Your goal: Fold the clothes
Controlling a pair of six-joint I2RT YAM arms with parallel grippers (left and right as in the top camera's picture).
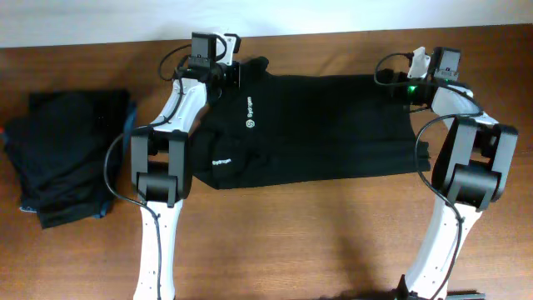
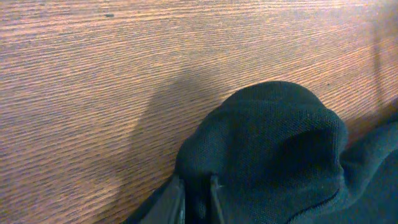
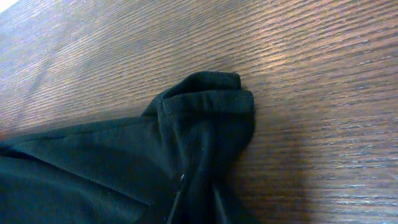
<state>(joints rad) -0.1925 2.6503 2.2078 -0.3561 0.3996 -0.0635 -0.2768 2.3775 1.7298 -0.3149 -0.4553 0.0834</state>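
Note:
A black shirt (image 1: pixel 316 125) with small white logos lies spread across the table's far middle. My left gripper (image 1: pixel 236 73) is shut on its far left corner; the left wrist view shows the fingers (image 2: pixel 198 202) pinching a bunched fold of the shirt (image 2: pixel 273 143). My right gripper (image 1: pixel 408 83) is part open at its far right corner; the right wrist view shows the fingers (image 3: pixel 193 202) at a fold of the shirt (image 3: pixel 205 112). A stack of folded dark clothes (image 1: pixel 67 154) with a teal-blue edge sits at the left.
The wooden table (image 1: pixel 316 233) runs to a white wall at the far edge. Both arms reach from the near side to the far edge, with black cables looping beside them.

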